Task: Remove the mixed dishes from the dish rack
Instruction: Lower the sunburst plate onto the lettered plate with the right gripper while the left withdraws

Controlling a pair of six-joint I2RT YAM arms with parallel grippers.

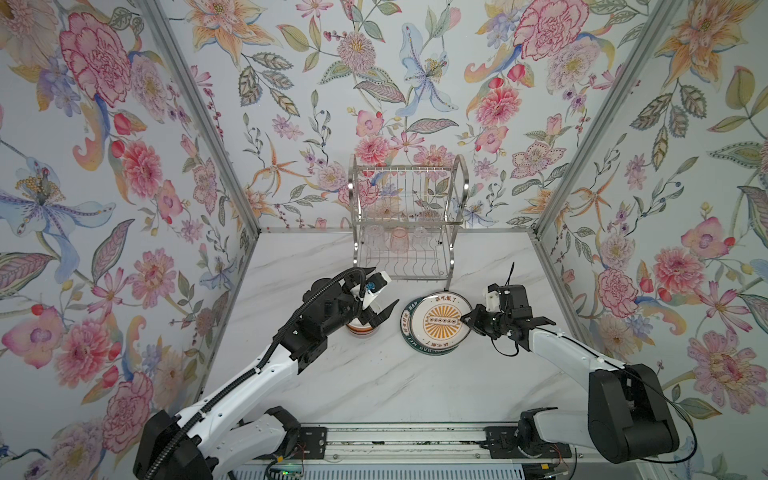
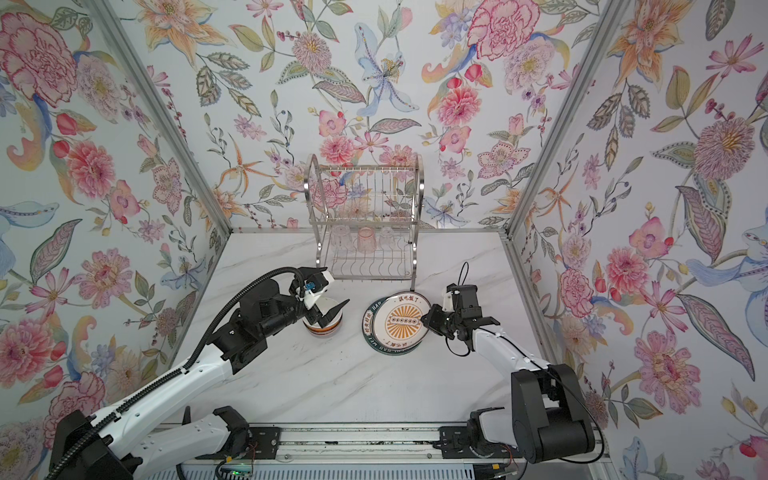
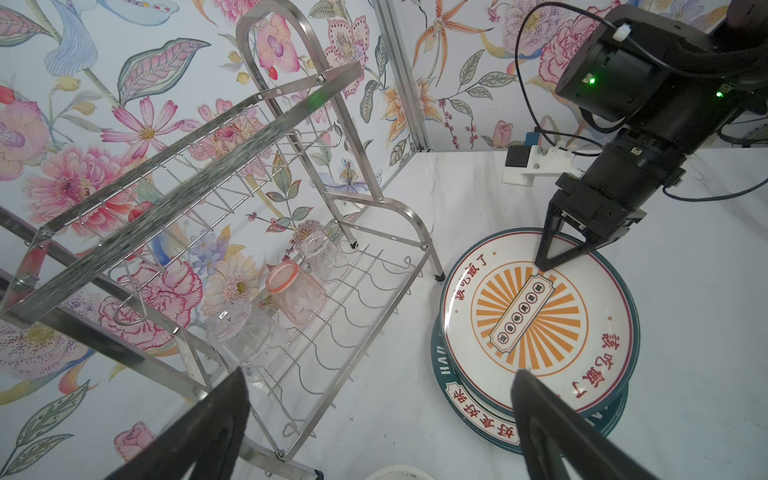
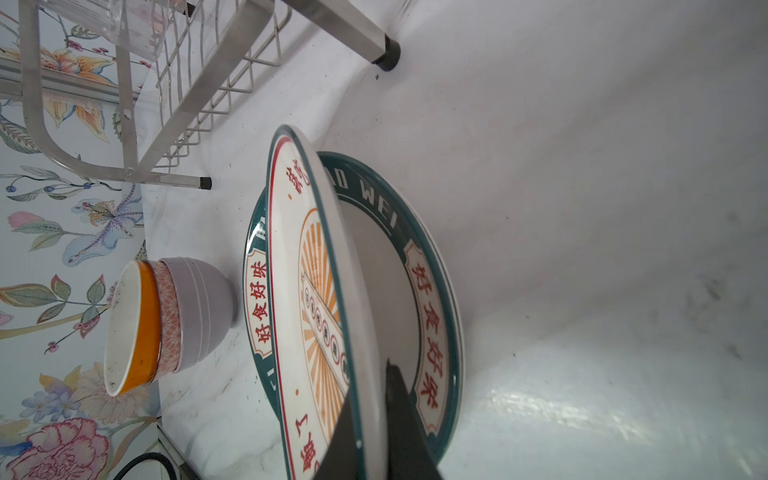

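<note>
Top views: dish rack [image 1: 405, 216] stands at the back of the bench [image 1: 374, 382], three glasses [image 1: 397, 240] on its lower shelf. Left gripper [image 1: 376, 315] spread wide over the bowl stack [image 2: 322, 328], holding nothing.
Left wrist: right gripper [image 3: 545, 266] clamped on the sunburst plate [image 3: 536, 316] rim.
Right wrist: sunburst plate tilted, gripped edge raised off the teal-rimmed plate [image 4: 428, 328]; bowl stack just beside.
</note>
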